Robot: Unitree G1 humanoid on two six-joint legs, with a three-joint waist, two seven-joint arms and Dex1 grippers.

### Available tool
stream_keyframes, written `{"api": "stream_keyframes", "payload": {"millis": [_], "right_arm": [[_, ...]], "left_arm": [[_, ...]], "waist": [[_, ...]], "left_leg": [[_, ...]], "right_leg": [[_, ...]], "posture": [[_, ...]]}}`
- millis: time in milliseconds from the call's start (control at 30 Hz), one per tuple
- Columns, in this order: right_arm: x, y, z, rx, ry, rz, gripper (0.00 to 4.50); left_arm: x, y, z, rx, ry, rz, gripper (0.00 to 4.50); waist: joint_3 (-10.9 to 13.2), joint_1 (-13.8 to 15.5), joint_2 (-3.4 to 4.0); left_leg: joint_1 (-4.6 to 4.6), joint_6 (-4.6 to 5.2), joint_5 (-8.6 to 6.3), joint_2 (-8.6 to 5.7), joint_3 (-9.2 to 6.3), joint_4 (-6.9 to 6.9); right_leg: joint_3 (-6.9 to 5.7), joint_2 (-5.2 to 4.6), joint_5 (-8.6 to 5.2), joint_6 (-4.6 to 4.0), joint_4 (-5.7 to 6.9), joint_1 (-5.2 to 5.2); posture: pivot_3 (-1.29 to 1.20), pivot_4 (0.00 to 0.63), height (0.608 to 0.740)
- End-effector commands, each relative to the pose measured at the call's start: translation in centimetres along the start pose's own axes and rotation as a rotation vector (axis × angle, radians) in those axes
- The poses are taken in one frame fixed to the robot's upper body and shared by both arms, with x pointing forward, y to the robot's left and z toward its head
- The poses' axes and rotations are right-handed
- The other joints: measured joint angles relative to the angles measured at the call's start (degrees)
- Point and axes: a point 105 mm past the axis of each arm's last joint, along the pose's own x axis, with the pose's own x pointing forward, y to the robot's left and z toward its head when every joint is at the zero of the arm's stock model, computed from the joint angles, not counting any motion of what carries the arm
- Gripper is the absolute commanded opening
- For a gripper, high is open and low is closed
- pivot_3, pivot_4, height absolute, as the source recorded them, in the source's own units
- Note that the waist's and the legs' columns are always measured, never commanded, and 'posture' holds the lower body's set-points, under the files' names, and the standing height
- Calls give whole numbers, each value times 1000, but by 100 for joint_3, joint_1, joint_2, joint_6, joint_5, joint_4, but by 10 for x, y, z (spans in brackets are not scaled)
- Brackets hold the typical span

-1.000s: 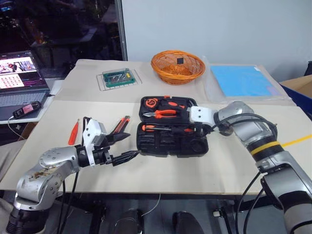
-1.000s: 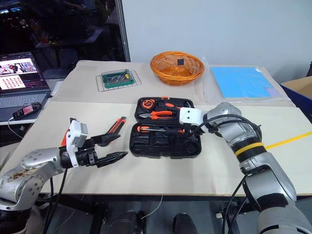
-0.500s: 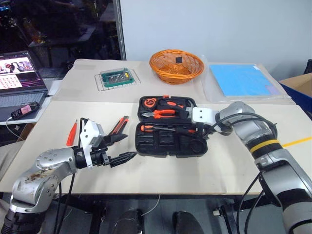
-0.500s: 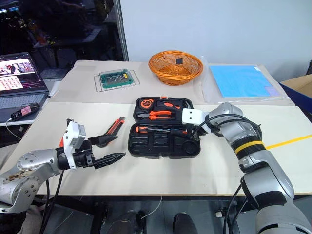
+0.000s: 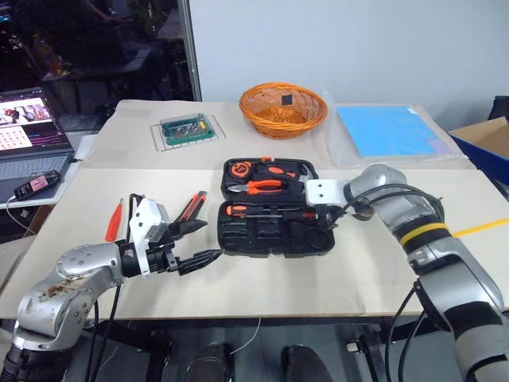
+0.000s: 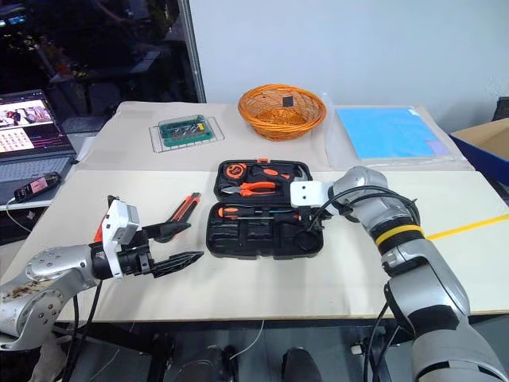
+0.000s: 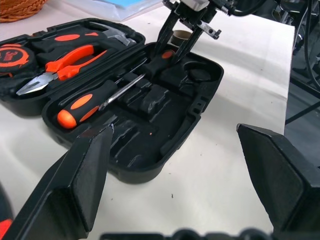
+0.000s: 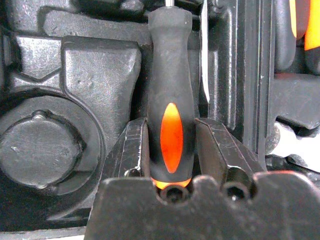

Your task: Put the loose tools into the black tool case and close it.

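Note:
The black tool case (image 5: 266, 239) lies open in the middle of the table. My right gripper (image 8: 171, 150) is shut on a black-and-orange screwdriver (image 8: 170, 95), holding it down in the near half of the case at its right side. A second black-and-orange screwdriver (image 7: 80, 102) lies in a recess beside it. Behind the right gripper a beige tape roll (image 7: 179, 35) stands on the table. Left of the case lie the utility knife (image 5: 193, 205) and, further left, the small orange screwdriver (image 5: 114, 220). My left gripper (image 5: 207, 242) hovers open and empty just left of the case.
Pliers (image 5: 262, 185), a tape measure (image 5: 238, 169) and a hammer sit in the case's far half. At the back stand an orange wicker basket (image 5: 282, 107), a green box on a wire rack (image 5: 184, 127) and a blue sheet (image 5: 386, 131). A laptop (image 5: 24, 127) and phone (image 5: 36, 185) are far left.
The whole picture has shifted a little. My right gripper has rolled slightly with the screwdriver over the case. The left gripper has stayed in place, open.

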Motion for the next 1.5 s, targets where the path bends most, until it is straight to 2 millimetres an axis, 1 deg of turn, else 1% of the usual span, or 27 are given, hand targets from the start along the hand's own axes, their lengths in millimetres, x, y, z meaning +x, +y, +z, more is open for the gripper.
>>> {"api": "stream_keyframes", "payload": {"millis": [33,167,233,300,400,433,500,567,633,667,733,767,800,867,933,967,1033,1100,1167,1200,1267,1300,1367,1433,1467,1500], "right_arm": [[7,-4,8,7,5,2,1037],[12,-5,15,44,-13,14,1037],[13,-5,21,70,-45,24,2050],[12,-4,25,73,-68,35,2650],[4,-9,28,18,-85,-18,3685],[-1,-10,33,28,-122,-19,3901],[-17,-11,45,89,-234,-20,3901],[-31,-9,52,152,-329,-9,3901],[-40,-9,55,189,-392,-25,3342],[-44,-10,56,237,-433,-40,3152],[-49,-13,59,325,-510,-91,2376],[-50,-16,60,373,-538,-129,2105],[-48,-16,60,399,-550,-162,1754],[-36,-13,53,429,-525,-263,1000],[-24,-9,48,450,-503,-339,400],[-18,-6,46,461,-487,-367,11],[3,10,38,459,-416,-361,11],[25,33,30,416,-326,-289,11],[43,53,20,358,-242,-226,11],[48,58,18,318,-218,-213,11],[48,56,18,261,-200,-234,11],[46,52,19,233,-202,-254,11],[29,29,34,233,-293,-383,11],[-1,6,64,271,-528,-526,11],[-14,0,76,293,-620,-556,11],[-31,-5,83,374,-720,-552,11]], "left_arm": [[-1,-5,8,42,-21,-6,4249],[-1,-5,7,42,-20,-2,4249],[-1,-5,6,41,-19,0,4249],[-1,-5,6,40,-18,2,4249],[-2,-4,5,40,-16,4,4249],[-2,-3,5,39,-16,5,4249],[-2,-3,4,37,-14,5,4249],[-2,-3,3,35,-15,4,4249],[-2,-2,2,32,-16,4,4249],[-1,-2,2,32,-15,4,4249],[-1,0,2,32,-16,3,4249],[-1,0,2,32,-17,2,4249],[-1,1,2,34,-18,1,4249],[1,1,3,35,-21,-3,4249],[1,1,4,37,-22,-7,4249],[1,1,4,37,-21,-8,4249],[0,2,4,38,-18,-9,4249],[-1,3,4,39,-12,-8,4249],[-4,5,1,42,0,-3,4249],[-6,6,0,43,5,3,4249],[-9,10,-2,45,14,26,4249],[-11,12,-3,44,16,39,4249],[-14,20,-5,20,-4,99,4249],[-20,37,-9,-21,-28,223,4249],[-26,48,-11,-40,-43,296,4249],[-32,62,-12,-69,-63,395,4249]], "waist": [[0,-55,-1],[-1,-126,-2],[-1,-133,-2],[-1,-117,-1],[-1,-94,-1],[-1,-97,-2],[2,-83,-3],[5,-67,-4],[7,-55,-3],[7,-50,-3],[7,-40,-3],[7,-37,-3],[7,-35,-3],[7,-30,-4],[7,-25,-4],[7,-23,-4],[7,-22,-3],[7,-25,-3],[5,-40,-7],[4,-43,-7],[0,-48,-10],[-4,-47,-14],[-9,-49,-25],[-8,-58,-28],[-6,-60,-30],[1,-59,-27]], "left_leg": [[0,0,0,1,0,0],[3,-8,5,17,2,0],[4,-13,8,24,2,-1],[4,-16,9,26,3,-4],[4,-17,9,26,3,-8],[4,-17,8,25,4,-9],[3,-17,7,25,7,-9],[1,-18,7,24,7,-12],[-2,-18,7,25,7,-15],[-3,-17,7,25,7,-15],[-4,-17,7,24,6,-15],[-4,-17,7,23,6,-15],[-4,-17,6,23,6,-15],[-4,-19,5,25,5,-18],[-4,-20,5,25,6,-28],[-4,-20,5,25,6,-30],[-16,-21,5,24,9,-33],[-29,-21,6,22,13,-33],[-22,-20,6,19,18,-33],[-16,-20,6,21,16,-33],[6,-19,5,21,13,-33],[14,-20,2,21,11,-33],[16,-21,2,22,9,-33],[16,-21,2,26,8,-33],[15,-21,2,28,9,-33],[10,-21,2,29,10,-33]], "right_leg": [[-23,-9,3,-3,1,0],[-58,-10,10,-9,5,2],[-62,-5,11,-10,9,0],[-64,-3,12,-11,11,-4],[-70,-3,10,-11,4,-3],[-69,-4,10,-11,3,-3],[-68,-5,10,-11,1,-4],[-70,-6,10,-10,1,-6],[-70,-6,10,-10,1,-8],[-70,-7,10,-10,1,-8],[-71,-10,10,-10,-2,-7],[-70,-13,10,-11,-3,-8],[-70,-13,10,-11,-4,-9],[-70,-17,10,-12,-4,-11],[-69,-19,9,-13,-6,-15],[-68,-19,8,-14,-6,-16],[-67,-21,8,-16,-6,-27],[-65,-20,8,-15,-5,-41],[-65,-19,7,-15,-6,-36],[-69,-16,7,-15,-10,-26],[-75,-15,5,-13,-17,-18],[-78,-15,1,-13,-21,-14],[-80,-15,1,-13,-20,-13],[-83,-17,2,-15,-21,-13],[-82,-18,3,-16,-20,-13],[-81,-18,5,-16,-17,-10]], "posture": [[0,150,740],[0,150,740],[0,150,740],[0,150,740],[0,150,740],[0,150,740],[0,150,740],[0,150,740],[0,150,740],[0,150,740],[0,150,740],[0,150,740],[0,150,740],[0,150,740],[0,150,740],[0,150,740],[0,150,740],[0,150,740],[0,150,740],[0,150,740],[0,150,740],[0,150,740],[0,150,740],[0,150,740],[0,150,740],[0,150,740]]}}
